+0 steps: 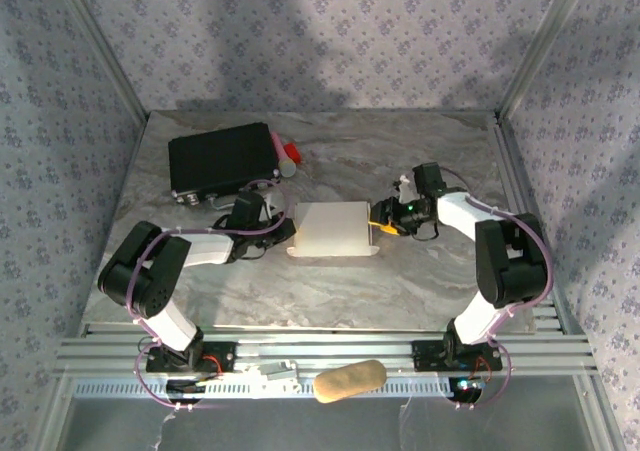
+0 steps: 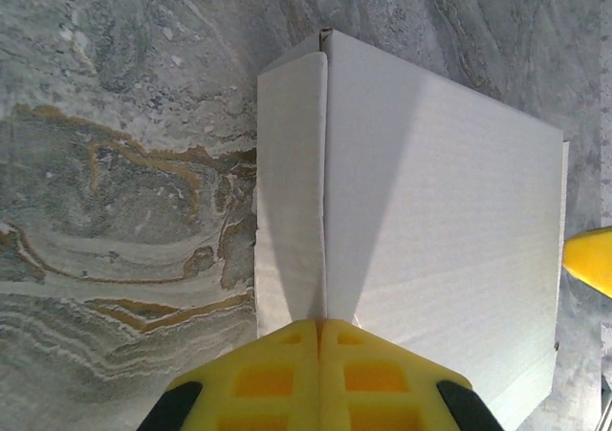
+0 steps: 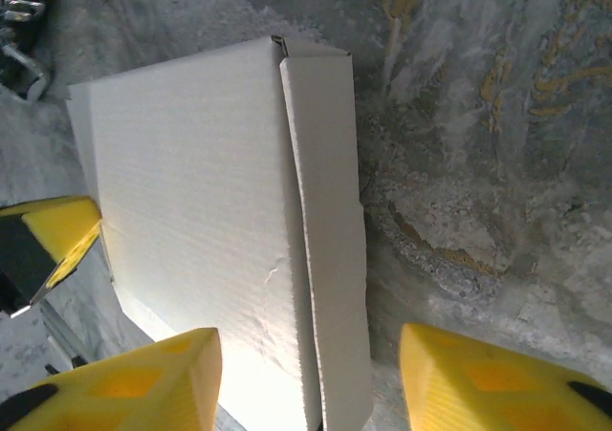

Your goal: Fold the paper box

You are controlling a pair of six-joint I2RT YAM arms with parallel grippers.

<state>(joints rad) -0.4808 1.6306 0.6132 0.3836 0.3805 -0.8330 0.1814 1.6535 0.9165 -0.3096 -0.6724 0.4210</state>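
The paper box (image 1: 332, 229) is lying flat near the middle of the marble-patterned table (image 1: 400, 291), looking closed up, with a narrow side flap folded along each short end. The left claw (image 2: 319, 331) is sitting at the box's 9 o'clock end, its yellow fingers pressed tight together with no gap between them, and the tips are meeting right at the seam where the side flap joins the box's top panel. The right claw (image 3: 306, 355) is reaching in at the 3 o'clock end with its jaws standing well apart, one yellow finger (image 3: 143, 378) hanging over the top panel and the other out over bare table just past the flap, so the flap's edge is lying between them; nothing is gripped in it. A black hard case (image 1: 222, 161) is resting on the table toward 10 o'clock from the box, well apart from it, with a small red and white object (image 1: 287, 155) lying just beside the case's right end. A tan oblong thing (image 1: 350, 380) is lying on the metal rail at 6 o'clock, between the two arm bases
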